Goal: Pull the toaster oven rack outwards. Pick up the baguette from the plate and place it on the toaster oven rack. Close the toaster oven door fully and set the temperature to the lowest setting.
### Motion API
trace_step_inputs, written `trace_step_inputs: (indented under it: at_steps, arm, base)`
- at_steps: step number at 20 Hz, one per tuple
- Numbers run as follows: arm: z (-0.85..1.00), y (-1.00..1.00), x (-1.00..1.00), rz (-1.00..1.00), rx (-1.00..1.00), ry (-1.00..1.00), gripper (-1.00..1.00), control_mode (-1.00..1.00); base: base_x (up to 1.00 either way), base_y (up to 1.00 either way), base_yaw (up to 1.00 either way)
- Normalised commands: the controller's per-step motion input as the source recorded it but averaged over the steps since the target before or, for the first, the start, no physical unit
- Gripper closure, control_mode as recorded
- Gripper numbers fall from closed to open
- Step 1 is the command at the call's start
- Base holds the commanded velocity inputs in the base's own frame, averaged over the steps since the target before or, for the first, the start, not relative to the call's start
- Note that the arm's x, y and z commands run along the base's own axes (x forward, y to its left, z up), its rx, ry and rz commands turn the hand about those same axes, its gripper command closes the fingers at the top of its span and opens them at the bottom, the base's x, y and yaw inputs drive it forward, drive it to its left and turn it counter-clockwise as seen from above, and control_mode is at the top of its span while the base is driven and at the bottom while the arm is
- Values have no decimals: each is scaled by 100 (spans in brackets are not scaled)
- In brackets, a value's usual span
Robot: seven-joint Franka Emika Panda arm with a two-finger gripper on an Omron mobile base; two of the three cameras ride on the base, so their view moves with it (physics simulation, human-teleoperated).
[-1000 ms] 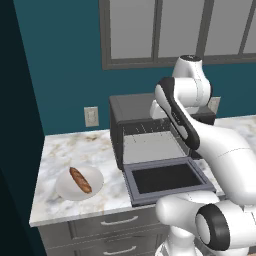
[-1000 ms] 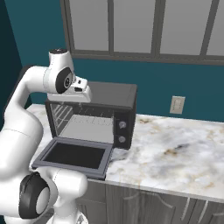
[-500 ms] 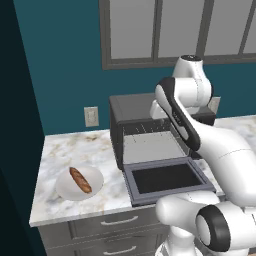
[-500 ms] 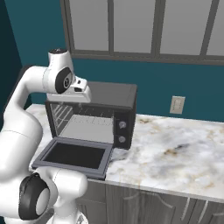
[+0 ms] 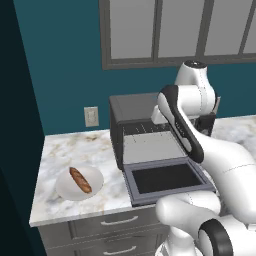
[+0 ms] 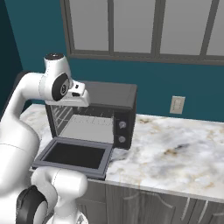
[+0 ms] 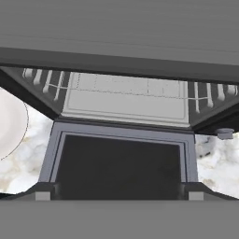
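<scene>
Marble counter [image 6: 175, 148], white veined with grey and tan, runs beneath everything I am working over, well below my gripper [image 7: 119, 196]. Next in size is the toaster oven [image 6: 109, 96], a dark grey box sitting on that counter straight ahead of my hand; my gripper hangs up by its front top edge, looking down into the mouth. Its knob panel [image 6: 121, 131] lies off to the right of my hand, two small round knobs one above the other. Below my fingers the toaster oven door [image 5: 167, 179] is dropped flat toward me, grey frame around a dark glass pane, hinged at the oven's lower lip. Just beyond the door, inside the cavity, the toaster oven rack [image 7: 126, 99] is a thin wire grid spanning the inner width, with ribbed side walls either side of it; I cannot tell whether it stands out past the opening. Away to my left on the counter, well apart from the oven, sits the round white plate [image 5: 65, 186], its rim also showing at the left edge of the hand view. On it lies the baguette [image 5: 80, 180], golden brown, set diagonally. My fingertips [image 7: 43, 196] are spread as wide as they go, holding nothing and touching nothing.
</scene>
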Motion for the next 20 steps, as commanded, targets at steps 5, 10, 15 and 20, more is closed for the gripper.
trace_step_inputs:
  at_steps: [5,10,15,20]
  arm:
    - [-18,10,-4,0,0,-3,-100,-100]
    - [-24,8,-9,0,0,-11,-100,-100]
    - [-26,5,-6,0,0,-17,-100,-100]
    - [-23,0,0,-3,0,-22,-100,-100]
  base:
    - [0,0,0]
    - [0,0,0]
    - [0,0,0]
    - [0,0,0]
